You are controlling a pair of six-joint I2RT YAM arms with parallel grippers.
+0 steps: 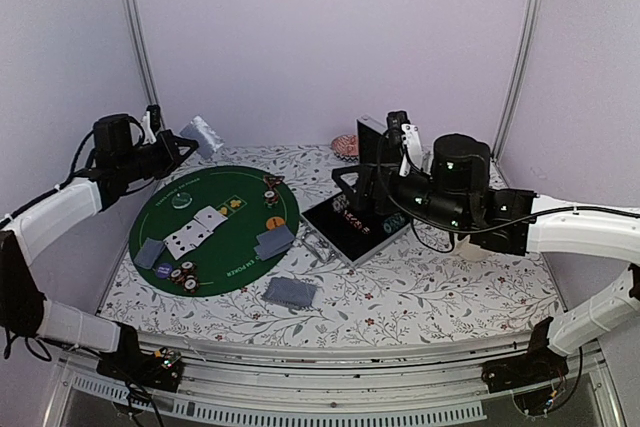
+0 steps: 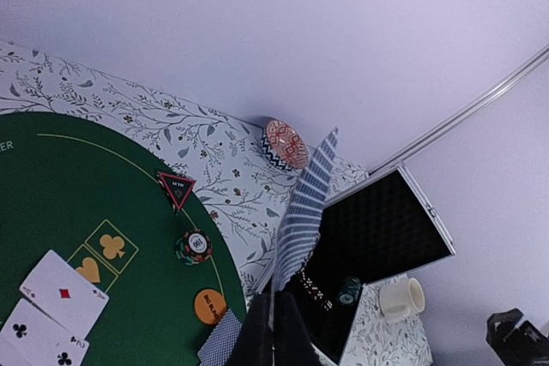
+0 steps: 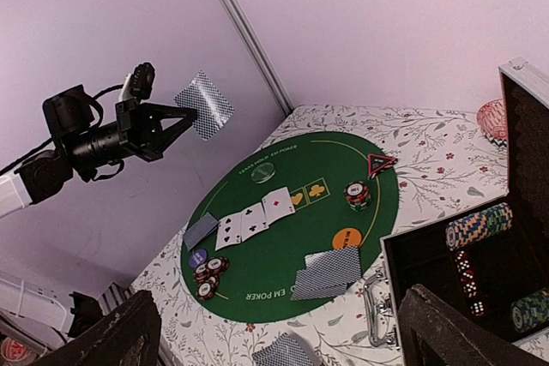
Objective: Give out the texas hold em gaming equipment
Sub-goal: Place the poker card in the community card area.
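- left gripper: fingers pinched together on the lower edge of a single card, grey-blue back showing; card held up in the air past the far-left rim of the green mat
- right gripper: jaws spread wide, nothing between them; it hangs over the silver case
- centre of the mat: face-up cards in a short row
- face-down cards at the left of the mat, more at its near-right rim
- chip stacks: one cluster at the near rim, one on the far-right part of the mat
- orange button lies just beside the far-right stack, on its near side
- card pile, face down, on the flowered cloth just off the mat's near edge
- case open, lid upright, chip rolls inside; mug beside it
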